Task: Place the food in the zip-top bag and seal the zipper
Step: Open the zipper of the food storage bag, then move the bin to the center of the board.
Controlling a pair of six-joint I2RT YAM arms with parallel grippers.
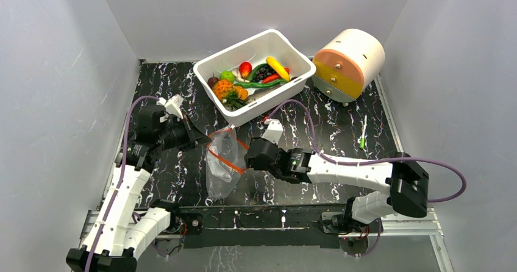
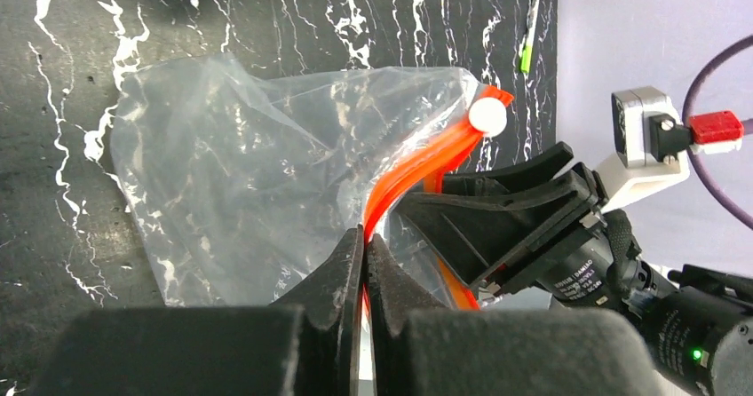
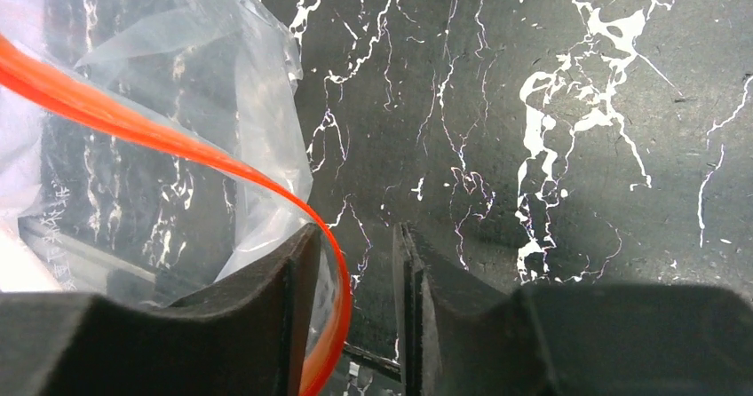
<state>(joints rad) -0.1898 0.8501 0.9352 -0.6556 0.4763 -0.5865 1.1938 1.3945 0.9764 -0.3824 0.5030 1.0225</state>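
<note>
Between the fingertips of the left gripper (image 2: 364, 245) sits the red-orange zipper (image 2: 426, 161) of the zip-top bag (image 2: 240, 183); the jaws are pressed fully together on the strip, which appears to anchor one side of the mouth so the floppy film cannot slump. Beyond those tips the strip arcs away to a white round tab (image 2: 487, 116) at its end, and the clear body of the bag spreads out past and to one side of the fingers, above the dark marbled table (image 3: 533, 103). Facing it, the right gripper (image 3: 355, 236) stands partly open with nothing clamped: the other run of the zipper curves down through the gap, lying against the inner face of one finger (image 3: 297, 289), probably placed to catch that lip and pull the mouth apart. Well beyond both sets of fingertips, the toy food, pineapple (image 1: 224, 89) and banana (image 1: 277, 68) among it, lies in the white bin (image 1: 210, 71), none of it yet bagged
</note>
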